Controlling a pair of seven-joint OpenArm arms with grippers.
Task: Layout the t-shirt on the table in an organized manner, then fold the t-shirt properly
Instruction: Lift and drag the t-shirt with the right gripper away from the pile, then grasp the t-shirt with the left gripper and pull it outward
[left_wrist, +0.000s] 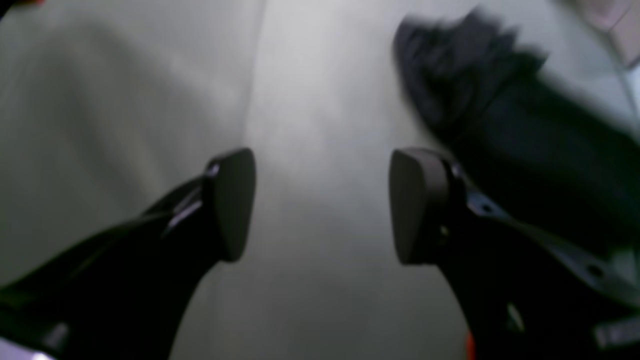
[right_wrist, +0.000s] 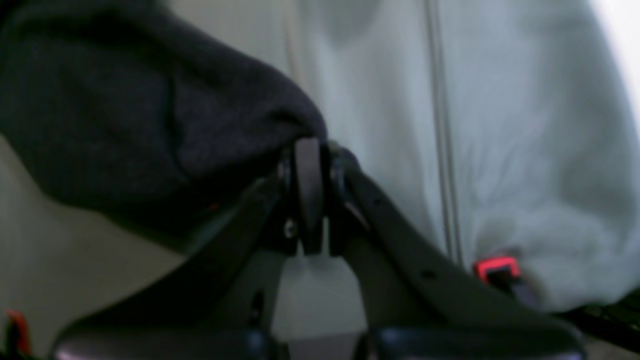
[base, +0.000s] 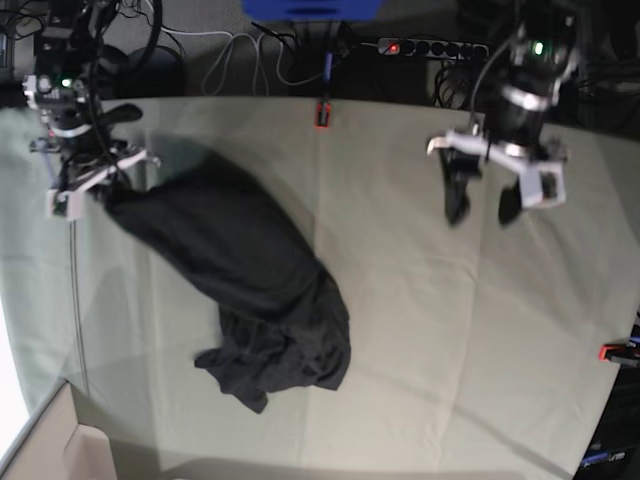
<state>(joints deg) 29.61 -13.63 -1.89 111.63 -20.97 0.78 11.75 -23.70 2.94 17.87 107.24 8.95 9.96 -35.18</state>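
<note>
The soft charcoal-black fabric t-shirt (base: 240, 270) shows plain dark cloth, no print visible, right up to the black right claw (right_wrist: 310, 195) pinching it. Beneath both claws the wide table's creased cloth (base: 420, 330) is pale grey-green. A small red clamp (right_wrist: 496, 269) sits beside the right claw; the left claw (left_wrist: 322, 205) has matte black pads.

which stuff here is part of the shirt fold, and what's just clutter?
In play:
- t-shirt, one end lifted, the rest bunched on the table
- right gripper, fingers shut on the t-shirt
- left gripper, fingers open, holding nothing

Lying about:
- red clamp at the far table edge
- power strip and cables behind the table
</note>
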